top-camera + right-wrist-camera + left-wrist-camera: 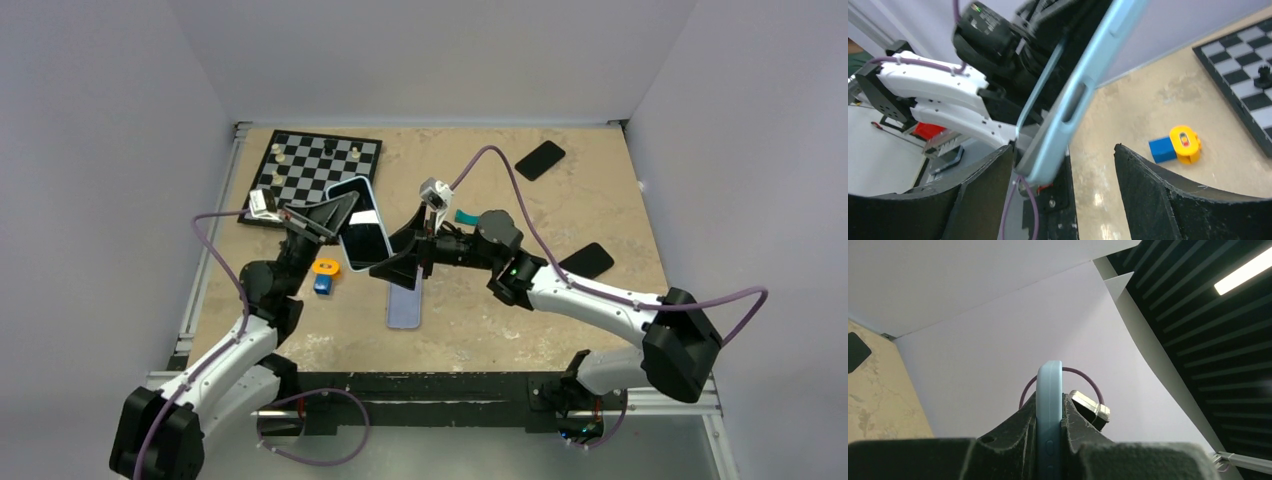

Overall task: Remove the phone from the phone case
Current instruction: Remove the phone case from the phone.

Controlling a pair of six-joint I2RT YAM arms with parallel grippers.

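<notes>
**Phone case held up between both arms, one clamping, one gaping**

Nearest the arm bases, a pale flat slab (405,306) lies on the table (560,200), and just left of it sits a yellow and blue toy block (325,276).

Up off the table now: the left gripper (336,214) is clamped tight on the phone case (1049,405). In its wrist view, both fingers (1018,430) press against the pale blue edge, which stands upright between them.

The right gripper (1063,149) is spread wide and grips nothing. The bottom corner of the phone case (1083,85) hangs down inside the gap, right by its left-hand finger (980,195); whether they touch, I cannot tell.

From above, the phone (362,228) shows its dark screen framed by the pale blue rim, tilted in the air between the two grippers, so it sits in the case.

Farther back, the chessboard (310,165) carries a few pieces. Two black phones (540,159) lie flat on the right side, well apart.
</notes>
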